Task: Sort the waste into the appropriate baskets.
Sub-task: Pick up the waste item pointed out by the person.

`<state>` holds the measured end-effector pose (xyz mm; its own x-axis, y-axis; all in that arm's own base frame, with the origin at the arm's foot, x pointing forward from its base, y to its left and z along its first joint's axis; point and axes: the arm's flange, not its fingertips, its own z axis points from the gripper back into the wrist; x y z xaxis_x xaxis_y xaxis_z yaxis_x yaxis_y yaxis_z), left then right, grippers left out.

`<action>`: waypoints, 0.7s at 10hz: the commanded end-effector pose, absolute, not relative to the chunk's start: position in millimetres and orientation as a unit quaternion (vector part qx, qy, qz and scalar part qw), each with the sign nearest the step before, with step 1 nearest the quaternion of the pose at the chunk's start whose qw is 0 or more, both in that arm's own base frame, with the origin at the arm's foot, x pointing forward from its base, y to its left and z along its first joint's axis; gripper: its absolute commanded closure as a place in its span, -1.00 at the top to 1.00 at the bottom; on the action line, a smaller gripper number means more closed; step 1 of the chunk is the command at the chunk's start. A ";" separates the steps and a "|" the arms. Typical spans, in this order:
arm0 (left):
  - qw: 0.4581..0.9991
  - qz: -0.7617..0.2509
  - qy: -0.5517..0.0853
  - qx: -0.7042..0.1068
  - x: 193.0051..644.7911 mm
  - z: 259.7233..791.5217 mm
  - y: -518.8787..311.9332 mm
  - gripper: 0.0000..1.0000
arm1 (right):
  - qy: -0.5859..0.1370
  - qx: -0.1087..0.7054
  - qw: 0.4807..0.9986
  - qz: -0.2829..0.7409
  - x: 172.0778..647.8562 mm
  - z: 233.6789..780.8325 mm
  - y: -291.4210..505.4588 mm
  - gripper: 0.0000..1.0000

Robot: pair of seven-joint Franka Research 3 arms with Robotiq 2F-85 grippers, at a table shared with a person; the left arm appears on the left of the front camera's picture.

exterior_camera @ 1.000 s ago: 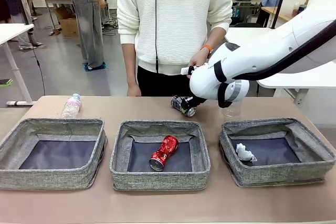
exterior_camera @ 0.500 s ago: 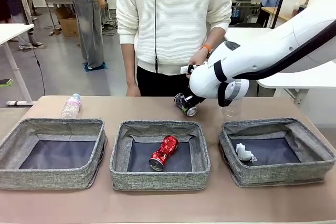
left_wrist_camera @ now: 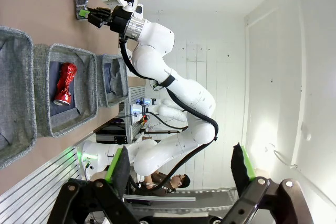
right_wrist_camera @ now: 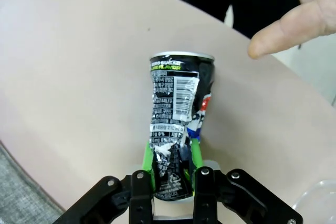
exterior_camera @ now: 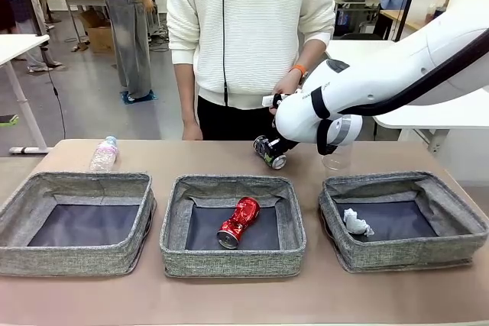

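Right pincer [right_wrist_camera: 172, 153] is seen clamped on the crushed black-and-silver printed can [right_wrist_camera: 176, 114]. Its green pads [right_wrist_camera: 195, 149] are pressed against both sides of the can's dented end, and the can's rim is pointed toward twelve o'clock in the right wrist view. A person's hand [right_wrist_camera: 296, 17] is held near the can at about two o'clock, with a fingertip directed at it and no contact made.

In the front view the gripped can is found over the counter [exterior_camera: 191, 158] behind the middle basket [exterior_camera: 229, 261], at roughly one o'clock from that basket's centre. Whether the counter is touched by it cannot be told. The crushed red can [exterior_camera: 238, 221] is laid inside the middle basket, and the crumpled white paper wad [exterior_camera: 356, 223] is seen in the right basket [exterior_camera: 405, 253]. The left basket [exterior_camera: 76, 259] is placed at nine o'clock of the middle one, and the clear plastic bottle [exterior_camera: 104, 153] is laid on the counter at twelve o'clock from it. The clear plastic cup [exterior_camera: 336, 159] is seen at about eleven o'clock from the right basket.

Left pincer [left_wrist_camera: 180, 153] is held wide apart, with nothing gripped.
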<state>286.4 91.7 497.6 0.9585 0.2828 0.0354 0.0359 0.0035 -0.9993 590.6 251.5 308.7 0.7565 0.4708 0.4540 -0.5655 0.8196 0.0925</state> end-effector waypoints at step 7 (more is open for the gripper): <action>0.702 0.091 -0.112 -0.697 283.5 500.4 92.7 1.00 | -0.221 0.314 0.811 0.441 474.1 483.7 264.7 -1.00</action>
